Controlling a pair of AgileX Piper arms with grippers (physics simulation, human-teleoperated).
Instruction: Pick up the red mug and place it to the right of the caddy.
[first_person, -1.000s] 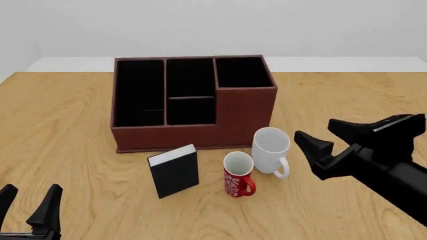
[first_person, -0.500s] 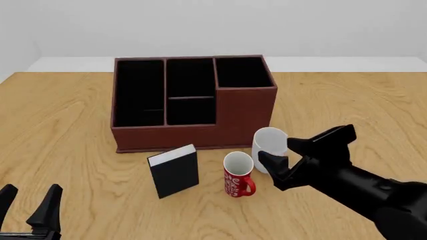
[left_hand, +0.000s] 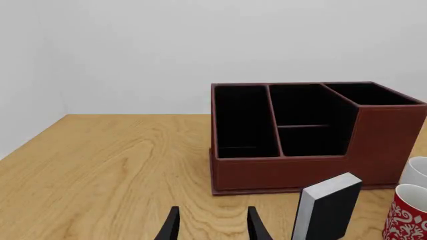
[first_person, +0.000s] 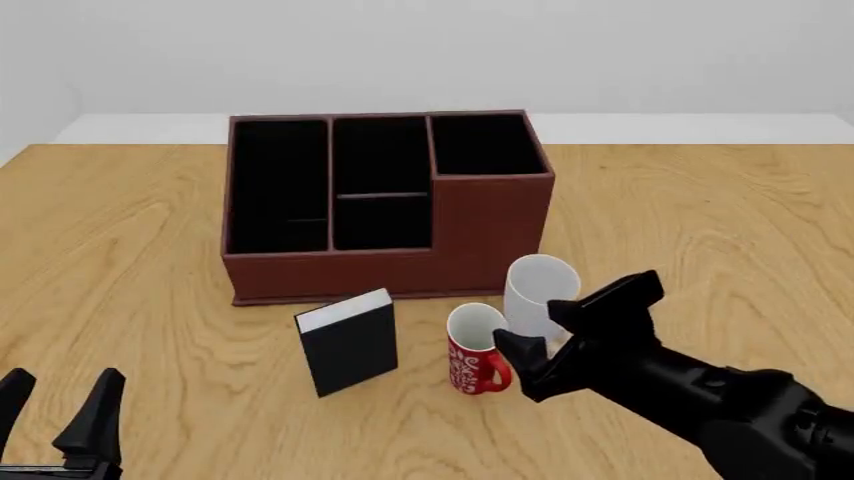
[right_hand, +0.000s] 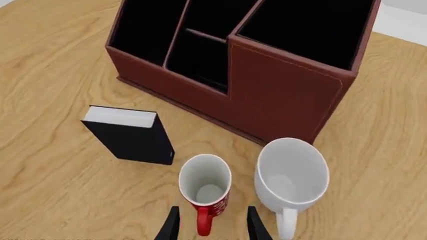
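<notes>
Near the middle of the light wooden desk (first_person: 134, 250), just in front of the large dark reddish-brown caddy (first_person: 380, 205) with black-lined compartments, stands the small red cylindrical mug (first_person: 475, 348) with white swirls, upright, its red handle turned toward the desk's near edge. A larger plain white mug (first_person: 539, 292) stands just beside it toward the desk's right edge, and a small black book (first_person: 350, 342) with a white edge stands on its other side. The red mug is probably rigid, light and smooth-glazed, so a grip across the rim wall or around the handle seems soundest. Poised over the handle, the right hand (first_person: 527, 335) has its fingers parted and holds nothing. The left hand (first_person: 60, 412) waits at the desk's near left corner, likewise parted and empty.
</notes>
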